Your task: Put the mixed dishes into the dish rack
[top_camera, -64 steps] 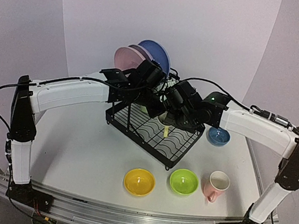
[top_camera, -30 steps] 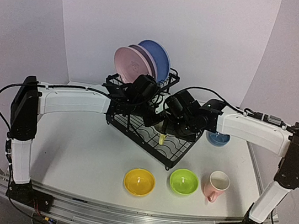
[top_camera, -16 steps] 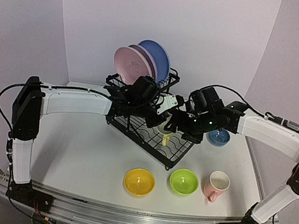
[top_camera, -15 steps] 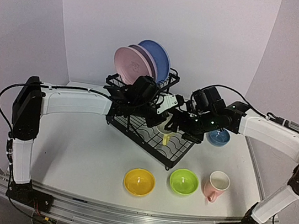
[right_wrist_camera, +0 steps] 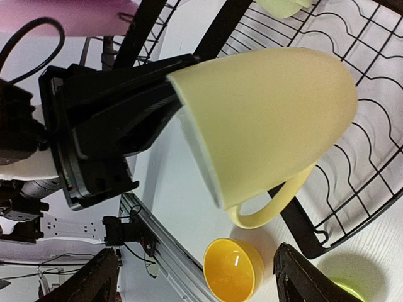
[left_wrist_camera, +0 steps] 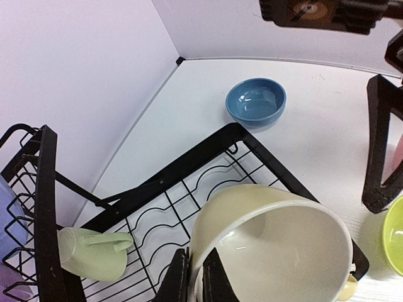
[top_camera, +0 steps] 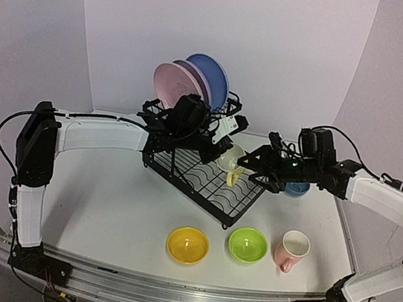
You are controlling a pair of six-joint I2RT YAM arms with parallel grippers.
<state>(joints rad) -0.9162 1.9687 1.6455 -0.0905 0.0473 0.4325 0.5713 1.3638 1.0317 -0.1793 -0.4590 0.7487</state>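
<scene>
My left gripper [top_camera: 222,151] is shut on the rim of the yellow mug [top_camera: 232,162] and holds it tilted above the right part of the black dish rack [top_camera: 183,172]. In the left wrist view its fingers [left_wrist_camera: 179,277] pinch the mug's wall [left_wrist_camera: 271,242]. My right gripper [top_camera: 258,163] is open and empty, just right of the mug; the right wrist view shows the mug [right_wrist_camera: 264,119] ahead of it. Pink [top_camera: 173,87], lavender [top_camera: 198,81] and blue [top_camera: 212,77] plates stand in the rack. A light green mug [left_wrist_camera: 88,251] lies in the rack's tray.
A yellow bowl [top_camera: 187,244], a lime bowl [top_camera: 247,245] and a pink mug [top_camera: 292,250] sit in a row on the table in front of the rack. A blue bowl [top_camera: 297,188] sits right of the rack, partly hidden behind my right arm.
</scene>
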